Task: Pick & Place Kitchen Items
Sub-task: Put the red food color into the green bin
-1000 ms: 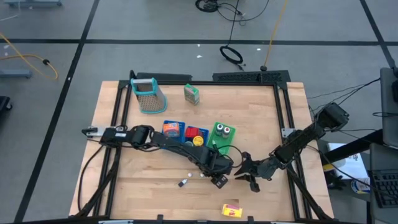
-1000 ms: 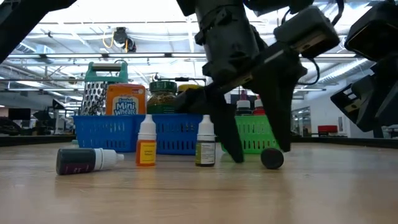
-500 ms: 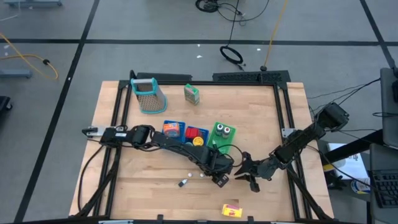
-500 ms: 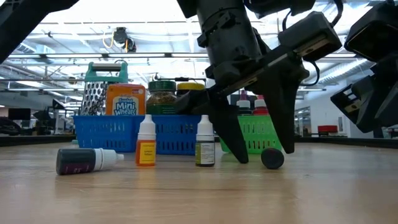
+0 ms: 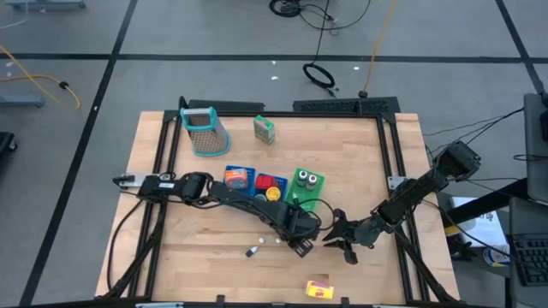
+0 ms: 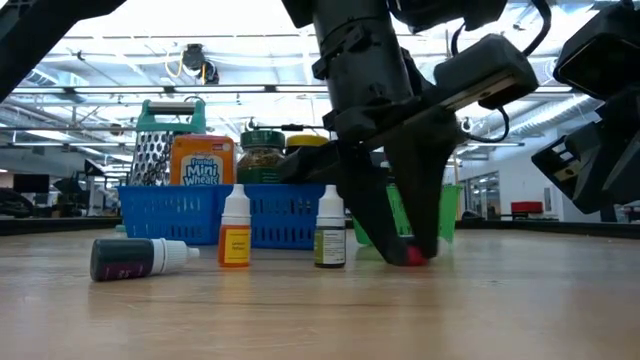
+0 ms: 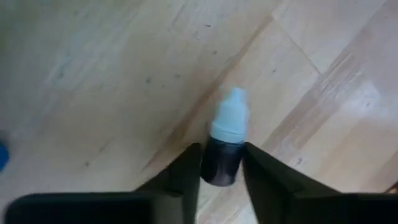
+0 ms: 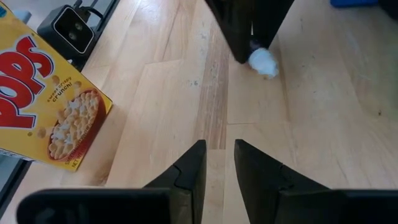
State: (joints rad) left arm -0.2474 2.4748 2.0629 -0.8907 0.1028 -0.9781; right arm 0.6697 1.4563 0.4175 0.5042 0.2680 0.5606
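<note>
A small dark bottle (image 7: 224,146) with a white cap lies on its side on the wooden table, right of centre. My left gripper (image 5: 301,246) stands over it, pointing steeply down and shut on its body. My right gripper (image 5: 344,236) waits just to the right, slightly open with nothing between its fingers (image 8: 219,163). Left of the held bottle, a purple-labelled bottle (image 6: 140,257) lies on its side, and a yellow bottle (image 6: 236,240) and a green bottle (image 6: 329,240) stand upright. A yellow box (image 5: 318,289) lies near the front edge. My left gripper pinches the bottle's dark body (image 7: 219,163) between its two fingers, which lie across the bottle. They come from above, slanting steeply down. The bottle lies on its side on the table, and its white cap (image 7: 230,115) sticks out past the fingers.
A blue basket (image 5: 255,181) and a green basket (image 5: 306,186) with goods in them stand at the table's middle. A metal grater (image 5: 204,131) and a green carton (image 5: 264,129) stand at the far side. The white caps of the two upright bottles are left of my left gripper.
My left gripper's fingers have closed from a wide gap onto the small dark bottle between them. The bottle still lies on the table where it was.
</note>
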